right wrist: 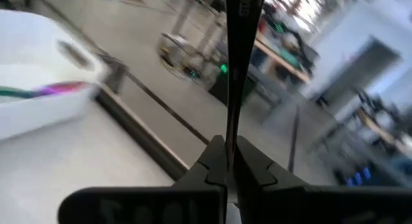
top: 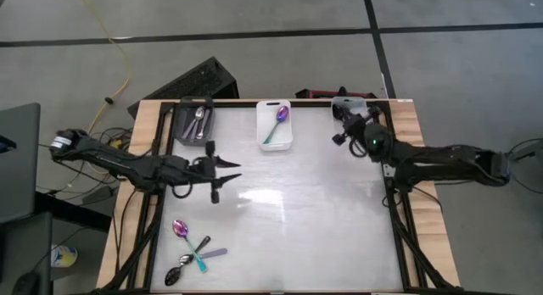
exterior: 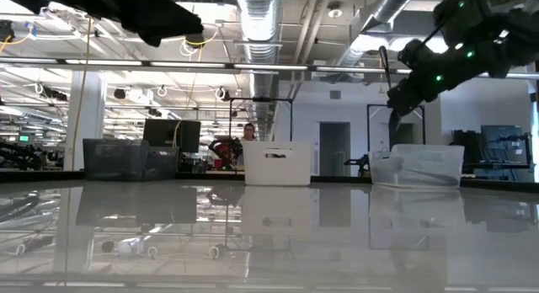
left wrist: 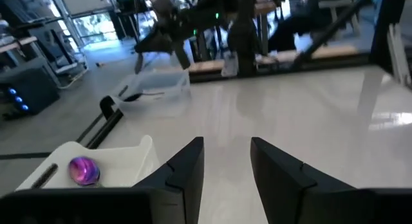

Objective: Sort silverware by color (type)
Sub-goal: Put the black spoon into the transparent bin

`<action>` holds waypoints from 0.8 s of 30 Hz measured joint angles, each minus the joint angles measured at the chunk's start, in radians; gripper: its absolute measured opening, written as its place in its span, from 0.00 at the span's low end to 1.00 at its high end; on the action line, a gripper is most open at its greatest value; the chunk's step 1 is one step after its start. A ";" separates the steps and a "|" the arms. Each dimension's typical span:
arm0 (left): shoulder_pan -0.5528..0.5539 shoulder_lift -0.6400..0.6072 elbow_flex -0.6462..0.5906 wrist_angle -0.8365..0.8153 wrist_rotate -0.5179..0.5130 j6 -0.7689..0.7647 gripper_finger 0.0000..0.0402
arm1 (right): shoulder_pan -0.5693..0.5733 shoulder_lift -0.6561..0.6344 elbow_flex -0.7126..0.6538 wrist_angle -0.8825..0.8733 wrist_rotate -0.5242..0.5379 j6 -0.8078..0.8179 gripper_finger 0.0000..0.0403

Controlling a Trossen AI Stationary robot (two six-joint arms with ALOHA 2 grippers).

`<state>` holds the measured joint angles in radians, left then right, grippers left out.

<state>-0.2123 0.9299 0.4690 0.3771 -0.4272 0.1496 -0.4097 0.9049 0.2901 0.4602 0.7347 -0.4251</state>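
Observation:
My right gripper (top: 344,124) hovers over the clear bin (top: 350,103) at the table's far right and is shut on a black spoon (right wrist: 235,56). My left gripper (top: 227,171) is open above the table's left half, touching nothing. A dark bin (top: 195,122) holds silver spoons. The white bin (top: 274,125) holds an iridescent spoon (left wrist: 84,170). Near the front left corner, an iridescent spoon (top: 180,230), a black spoon (top: 178,269) and another spoon with a purple-grey handle (top: 204,254) lie flat on the table in a loose cluster. My right gripper pinches the black spoon's handle (right wrist: 230,130) between its two fingers. The stamped handle stands up from the fingertips, crosswise to the fingers. In the low view the spoon (exterior: 384,66) stands nearly upright, lifted clear above the clear bin (exterior: 417,165). Its bowl does not show.
The three bins stand in a row along the far edge. The table's middle and right half (top: 322,219) are bare metal. A raised black frame (top: 397,210) borders the table. A person (exterior: 248,133) is far behind in the room.

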 joint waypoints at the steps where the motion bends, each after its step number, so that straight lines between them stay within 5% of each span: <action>1: 0.000 -0.019 -0.005 0.001 -0.001 -0.009 0.28 | -0.040 0.005 0.000 0.000 -0.019 0.024 0.07; 12: 0.000 -0.099 -0.009 -0.011 0.004 -0.020 0.28 | -0.344 0.071 0.000 -0.003 -0.315 0.333 0.10; 24: 0.000 -0.098 -0.009 -0.023 0.005 -0.036 0.28 | -0.371 0.117 0.000 -0.013 -0.332 0.366 0.33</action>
<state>-0.2127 0.8314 0.4599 0.3538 -0.4225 0.1131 -0.7805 1.0214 0.2901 0.4468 0.4030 -0.0595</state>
